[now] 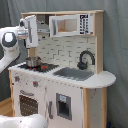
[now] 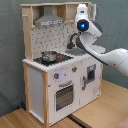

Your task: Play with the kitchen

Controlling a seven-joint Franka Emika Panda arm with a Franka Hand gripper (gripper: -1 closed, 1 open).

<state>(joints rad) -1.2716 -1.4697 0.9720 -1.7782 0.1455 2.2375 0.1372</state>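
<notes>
The kitchen (image 1: pixel 95 82) is a white and light-wood toy unit, seen in both exterior views (image 2: pixel 35 75). A small metal pot (image 1: pixel 33 61) (image 2: pixel 48 56) stands on its stove. To the right are the sink (image 1: pixel 75 73) and the black faucet (image 1: pixel 85 59) (image 2: pixel 73 40). The grey hood (image 2: pixel 50 21) hangs over the stove. My gripper (image 1: pixel 32 31) (image 2: pixel 81 11) is held up in the air in front of the upper part of the kitchen, apart from the pot. It holds nothing that I can see.
An oven door (image 2: pixel 64 95) and knobs (image 2: pixel 57 76) face the front. A white microwave (image 1: pixel 70 24) sits in the top shelf. My white arm (image 2: pixel 107 55) crosses in front of the sink side. Wooden tabletops lie below.
</notes>
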